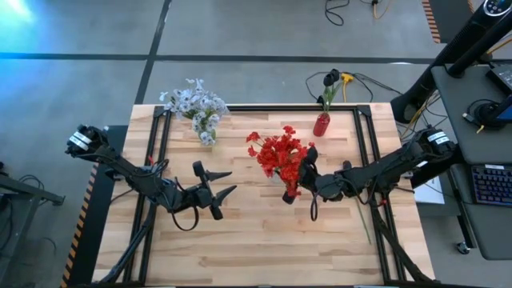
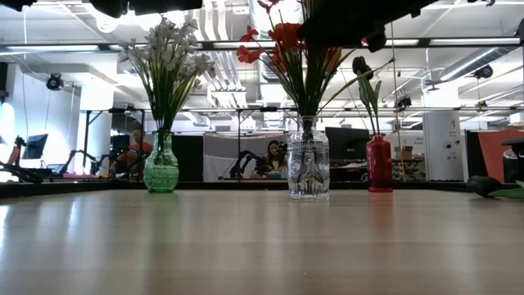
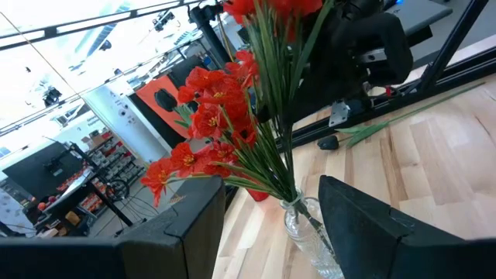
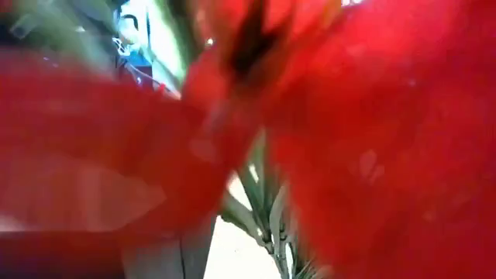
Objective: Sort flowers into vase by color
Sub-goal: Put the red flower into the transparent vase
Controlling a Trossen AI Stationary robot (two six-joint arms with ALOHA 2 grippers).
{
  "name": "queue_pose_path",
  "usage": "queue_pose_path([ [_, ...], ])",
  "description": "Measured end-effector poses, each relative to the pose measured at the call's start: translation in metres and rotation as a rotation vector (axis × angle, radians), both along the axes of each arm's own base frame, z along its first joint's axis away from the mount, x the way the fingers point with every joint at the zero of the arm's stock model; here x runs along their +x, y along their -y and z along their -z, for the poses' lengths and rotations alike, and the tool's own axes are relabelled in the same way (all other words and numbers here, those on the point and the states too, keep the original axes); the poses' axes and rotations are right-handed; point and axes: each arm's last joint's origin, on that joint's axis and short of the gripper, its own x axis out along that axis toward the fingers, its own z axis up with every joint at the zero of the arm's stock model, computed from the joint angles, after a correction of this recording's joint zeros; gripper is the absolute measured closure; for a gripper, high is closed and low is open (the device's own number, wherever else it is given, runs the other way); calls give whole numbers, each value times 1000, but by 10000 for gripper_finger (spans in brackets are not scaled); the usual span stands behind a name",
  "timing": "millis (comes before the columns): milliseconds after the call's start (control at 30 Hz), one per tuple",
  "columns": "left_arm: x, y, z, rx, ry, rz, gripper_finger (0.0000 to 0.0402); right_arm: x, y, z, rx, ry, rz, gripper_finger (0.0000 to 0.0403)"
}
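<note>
Right gripper (image 1: 307,174) sits centre frame in the high view, pressed into the red flowers (image 1: 278,156) standing in the clear vase (image 2: 309,168); I can't tell whether its fingers have let go.

One dark-blossom flower (image 1: 365,210) lies loose on the table (image 1: 256,248), lower right of centre, under the right arm. Its stem runs near vertical in the frame. Right arm is clearly nearer.

Left gripper (image 1: 225,193) waits left of centre, fingers spread, holding nothing.

White flowers (image 1: 194,104) upper left; red vase (image 1: 322,124) upper centre.

Grey floor (image 1: 240,32) with dark lines; bright ceiling lights (image 2: 458,65) beyond.
</note>
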Motion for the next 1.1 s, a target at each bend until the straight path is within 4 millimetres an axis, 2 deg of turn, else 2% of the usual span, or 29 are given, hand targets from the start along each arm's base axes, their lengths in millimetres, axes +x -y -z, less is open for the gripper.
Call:
queue_pose_path([
  [567,0,0,0,-16,7,2,210,-7,-13,-9,22,35,-39,129],
  [1100,0,0,0,-16,6,2,210,-4,-20,-36,47,-131,-26,112],
])
